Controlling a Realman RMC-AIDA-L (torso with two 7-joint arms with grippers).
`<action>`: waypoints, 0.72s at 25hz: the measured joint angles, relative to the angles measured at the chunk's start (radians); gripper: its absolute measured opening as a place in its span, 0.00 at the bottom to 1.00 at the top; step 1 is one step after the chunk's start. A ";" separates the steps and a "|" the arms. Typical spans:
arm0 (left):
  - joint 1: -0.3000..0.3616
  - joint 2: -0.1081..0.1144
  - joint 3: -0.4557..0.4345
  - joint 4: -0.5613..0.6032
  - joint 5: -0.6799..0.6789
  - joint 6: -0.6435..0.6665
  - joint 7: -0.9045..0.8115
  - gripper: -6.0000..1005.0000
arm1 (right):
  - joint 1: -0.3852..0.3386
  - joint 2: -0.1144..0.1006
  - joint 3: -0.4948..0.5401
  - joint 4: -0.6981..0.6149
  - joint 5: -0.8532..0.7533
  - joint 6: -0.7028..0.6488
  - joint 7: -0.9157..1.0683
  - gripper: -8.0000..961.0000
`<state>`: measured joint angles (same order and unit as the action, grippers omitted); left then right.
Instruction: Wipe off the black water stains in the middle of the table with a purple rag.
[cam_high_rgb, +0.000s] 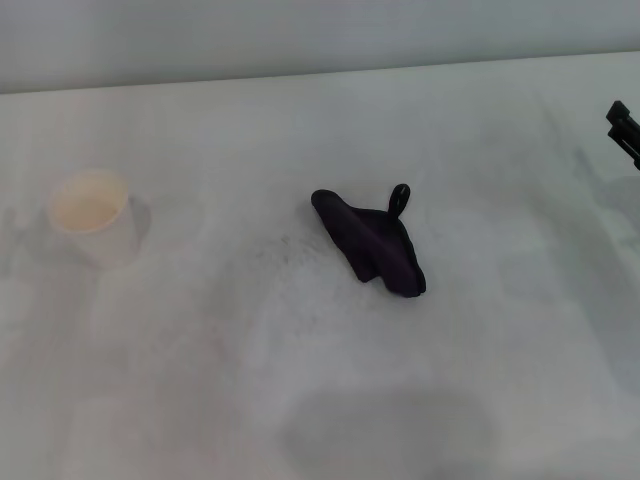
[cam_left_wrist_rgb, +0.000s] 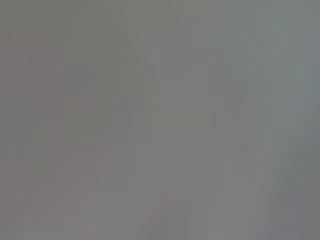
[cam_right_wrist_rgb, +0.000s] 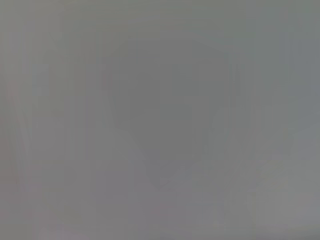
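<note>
The purple rag (cam_high_rgb: 372, 242) lies crumpled in the middle of the white table (cam_high_rgb: 200, 380), with its small loop tab sticking up at its far end. The small round black stain is not visible; it may be hidden under the rag. My right gripper (cam_high_rgb: 622, 125) shows only as a dark tip at the far right edge of the head view, well away from the rag. My left gripper is out of view. Both wrist views show only a plain grey blur.
A white cup (cam_high_rgb: 92, 215) stands on the left side of the table. A faint grey speckled smudge (cam_high_rgb: 290, 252) lies just left of the rag. The table's far edge (cam_high_rgb: 320, 72) meets a grey wall.
</note>
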<state>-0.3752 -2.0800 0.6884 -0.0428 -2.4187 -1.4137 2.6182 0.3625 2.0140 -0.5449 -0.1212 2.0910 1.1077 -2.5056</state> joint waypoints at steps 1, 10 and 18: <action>-0.006 0.000 -0.001 0.002 -0.001 0.010 0.000 0.86 | 0.004 0.001 0.001 0.000 0.000 -0.014 -0.004 0.91; -0.019 0.001 0.000 0.059 -0.004 0.076 -0.002 0.86 | 0.026 0.009 0.051 0.005 0.004 -0.035 -0.008 0.91; -0.034 -0.004 0.001 0.051 0.013 0.093 -0.004 0.86 | 0.029 0.008 0.054 0.009 0.015 -0.028 -0.011 0.91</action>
<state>-0.4096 -2.0840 0.6891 0.0078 -2.4055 -1.3203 2.6146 0.3917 2.0220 -0.4914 -0.1120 2.1063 1.0797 -2.5162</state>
